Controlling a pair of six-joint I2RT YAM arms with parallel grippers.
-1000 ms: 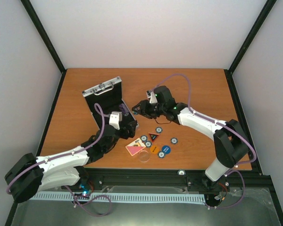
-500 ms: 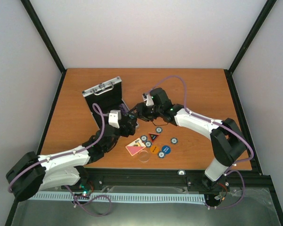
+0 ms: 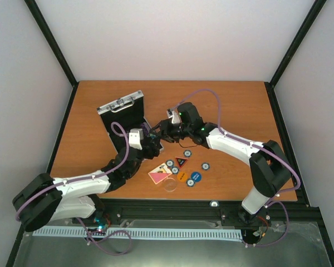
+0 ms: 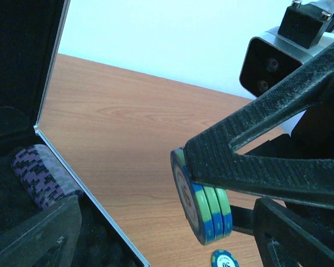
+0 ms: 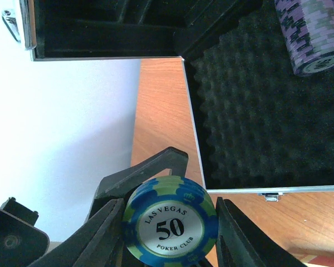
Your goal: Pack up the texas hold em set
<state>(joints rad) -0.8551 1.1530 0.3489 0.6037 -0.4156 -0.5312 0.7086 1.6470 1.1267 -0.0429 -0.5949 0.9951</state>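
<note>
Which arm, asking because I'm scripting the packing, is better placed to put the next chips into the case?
Probably left: the right gripper is shut on a stack of blue-green chips beside the open case; the left gripper is open to take them over.

"LAS VEGAS 50 POKER CLUB" on chip (image 5: 171,228)

My two arms, the left arm (image 3: 78,186) and the right arm (image 3: 234,143), are white with black joints and black bases. A thin purple cable (image 3: 206,91) loops along each. My fingers (image 4: 278,172) are black and bumpy.
</note>
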